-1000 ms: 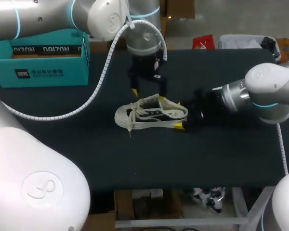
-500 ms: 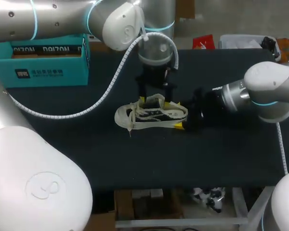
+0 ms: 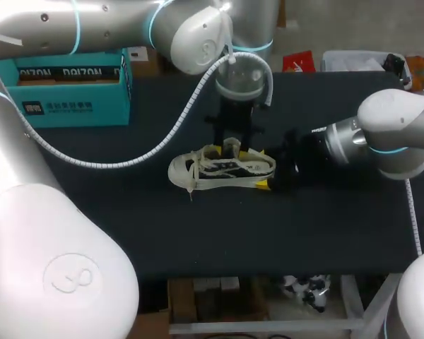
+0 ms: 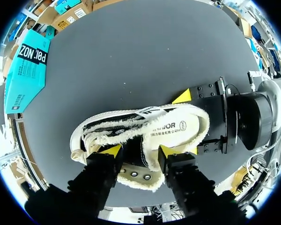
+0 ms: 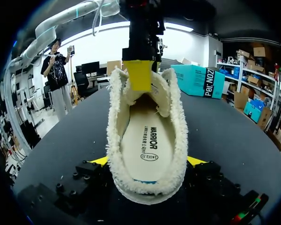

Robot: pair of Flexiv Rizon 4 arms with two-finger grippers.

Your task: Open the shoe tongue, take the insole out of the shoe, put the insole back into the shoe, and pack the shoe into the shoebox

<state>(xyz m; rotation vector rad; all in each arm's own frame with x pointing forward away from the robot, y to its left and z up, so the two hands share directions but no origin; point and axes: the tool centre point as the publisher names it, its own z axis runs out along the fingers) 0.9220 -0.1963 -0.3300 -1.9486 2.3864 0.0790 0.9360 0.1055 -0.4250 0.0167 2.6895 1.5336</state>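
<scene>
Item 1: low-top canvas sneaker [image 3: 222,169], dark upper with frayed cream trim and cream laces, lying on its sole near the middle of the black table [image 3: 198,233], toe pointing left and heel right. It is sitting outside any container. Item 2: insole [image 5: 147,140], pale with a dark printed mark, lying flat inside the sneaker and showing through the open collar in both wrist views. Item 3: teal shoebox [image 3: 63,106], standing at the far left of the table, well apart from the sneaker. A brown strip is showing along its top, and what it is holding cannot be told. Item 4: left gripper [image 3: 231,148], coming in from the far left and hanging straight down over the sneaker's throat. In its wrist view a dark flap of the upper is sitting in the left gripper [image 4: 138,151], with a frayed eyelet strip just on the near side of it. Whether it is clamping that flap or only straddling it cannot be told. Item 5: right gripper [image 3: 260,169], reaching in level from the right and gripping the sneaker at the heel. The right wrist view shows the heel filling the right gripper [image 5: 148,161], a yellow tip pressing against each side of it.
</scene>
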